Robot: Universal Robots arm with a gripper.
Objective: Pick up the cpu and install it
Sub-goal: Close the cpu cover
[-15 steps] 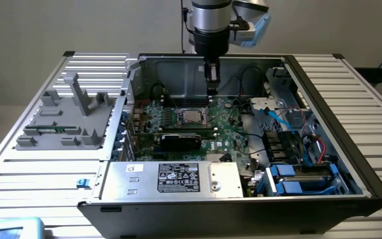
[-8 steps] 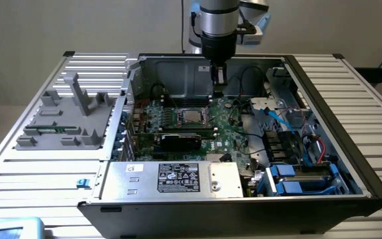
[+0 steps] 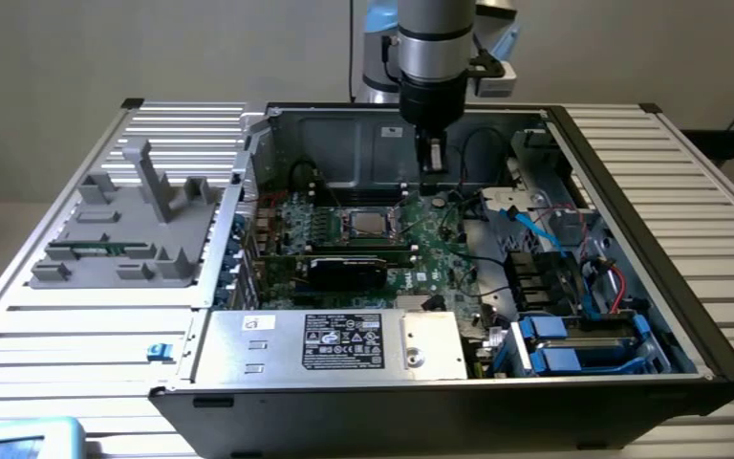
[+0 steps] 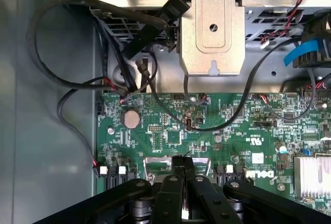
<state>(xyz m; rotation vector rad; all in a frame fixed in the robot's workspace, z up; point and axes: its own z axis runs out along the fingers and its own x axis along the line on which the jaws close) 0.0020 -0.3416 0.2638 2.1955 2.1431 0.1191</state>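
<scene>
I see the black two-finger hand (image 3: 432,168) of the grey arm inside the open black computer case (image 3: 469,413), which lies on the ribbed aluminium table (image 3: 686,182). In the wrist view the hand (image 4: 183,161) has its fingers pressed fully together, and I see nothing held between them. It hovers above the green motherboard (image 3: 446,251), close to the rear wall of the case. The cpu (image 3: 367,224), a small flat square chip with a silvery metal top, lies flat inside the black-framed square socket (image 3: 332,222) on the motherboard. It is to the exterior view's left of the hand and apart from it. A silver box with a white label (image 3: 329,342) sits at the near side of the case. A grey plastic tray (image 3: 125,229) stands on the table beside the case.
</scene>
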